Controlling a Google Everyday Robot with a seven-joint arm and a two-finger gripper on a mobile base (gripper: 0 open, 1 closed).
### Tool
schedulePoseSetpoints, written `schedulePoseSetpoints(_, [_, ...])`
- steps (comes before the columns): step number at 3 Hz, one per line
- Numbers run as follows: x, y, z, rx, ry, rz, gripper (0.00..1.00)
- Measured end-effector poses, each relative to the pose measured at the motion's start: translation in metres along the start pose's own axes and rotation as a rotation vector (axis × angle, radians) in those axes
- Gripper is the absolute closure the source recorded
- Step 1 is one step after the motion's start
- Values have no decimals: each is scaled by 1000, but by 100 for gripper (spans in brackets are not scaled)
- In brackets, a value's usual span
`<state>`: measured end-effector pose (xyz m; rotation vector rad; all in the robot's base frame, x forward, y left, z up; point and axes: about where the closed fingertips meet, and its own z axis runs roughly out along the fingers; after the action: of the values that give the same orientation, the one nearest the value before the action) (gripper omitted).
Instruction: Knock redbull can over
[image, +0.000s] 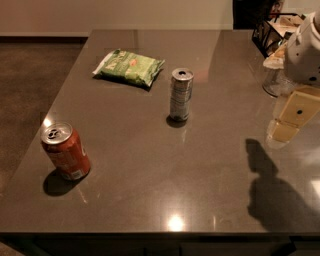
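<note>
Standing upright near the table's centre: slim silver-and-blue metal redbull can (180, 95), not yet knocked over; the whole task remains. At its 11 o'clock, flat green snack bag (129, 67). At 8 o'clock, well apart, wider orange-red soda can (65, 151). At 3 o'clock, well apart, pale robot gripper (287, 125) hovers over the grey tabletop (150, 200); whether it is open or closed cannot be told.

I take this for an office break room or kitchenette: a polished grey counter (200, 190); brown carpet (30, 85) beside it; a pale wall (125, 12) behind; snacks on it, a green chip bag (129, 67), an orange soda can (65, 152), a slim silver can (180, 95); a black wire basket (265, 36) at the far corner; my tool (283, 132) hangs above the counter's right side.
</note>
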<state>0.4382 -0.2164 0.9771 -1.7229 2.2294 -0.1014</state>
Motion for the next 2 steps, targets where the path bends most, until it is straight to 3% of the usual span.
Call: schedulePoseSetpoints(2, [-14, -11, -2, -6, -16, 13, 0])
